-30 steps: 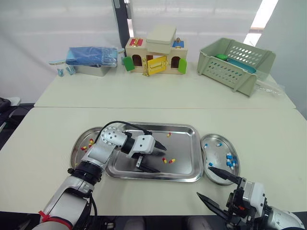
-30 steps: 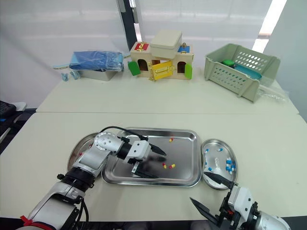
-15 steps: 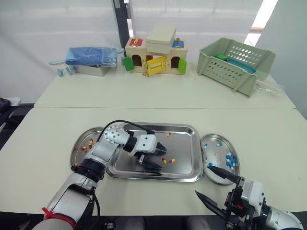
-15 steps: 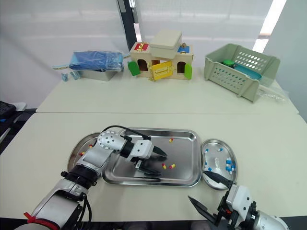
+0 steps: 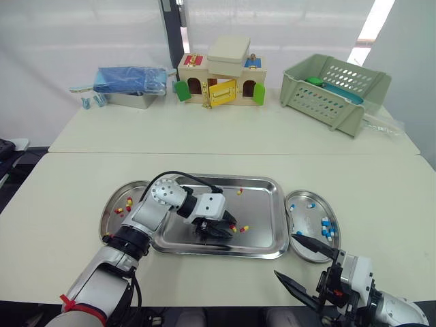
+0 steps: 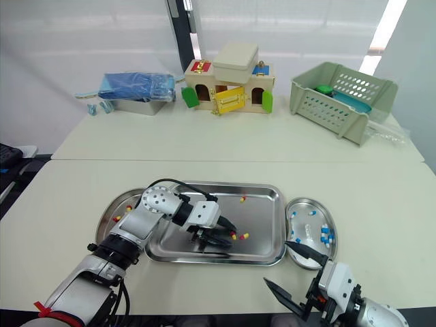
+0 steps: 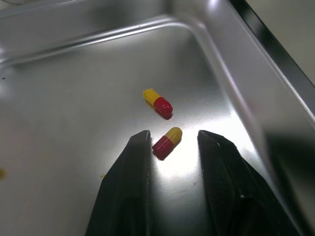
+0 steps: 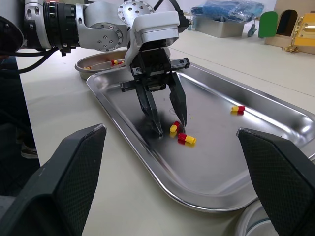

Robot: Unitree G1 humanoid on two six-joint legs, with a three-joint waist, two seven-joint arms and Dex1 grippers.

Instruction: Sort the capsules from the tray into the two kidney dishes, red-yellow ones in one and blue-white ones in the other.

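Observation:
My left gripper (image 7: 173, 133) reaches down into the steel tray (image 5: 262, 204), fingers narrowly apart. One red-yellow capsule (image 7: 167, 142) lies on the tray floor between the two fingertips, with a small gap on each side. A second red-yellow capsule (image 7: 157, 102) lies just beyond it, and a third (image 5: 240, 191) rests near the tray's far rim. The left kidney dish (image 5: 109, 212) holds red-yellow capsules. Blue-white capsules (image 5: 326, 227) lie in the right kidney dish (image 5: 300, 204). My right gripper (image 5: 285, 255) hovers wide open near the table's front edge, by the right dish, holding nothing.
At the back of the far table stand a metal box with a blue packet (image 5: 129, 85), a toy house with coloured doors (image 5: 221, 78) and a green slotted basket (image 5: 334, 92). A seam (image 5: 272, 153) separates the two tables.
My left gripper has dropped lower and shifted right onto the pair of capsules, and its fingers have drawn much closer together. The right gripper has stayed open and barely moved.

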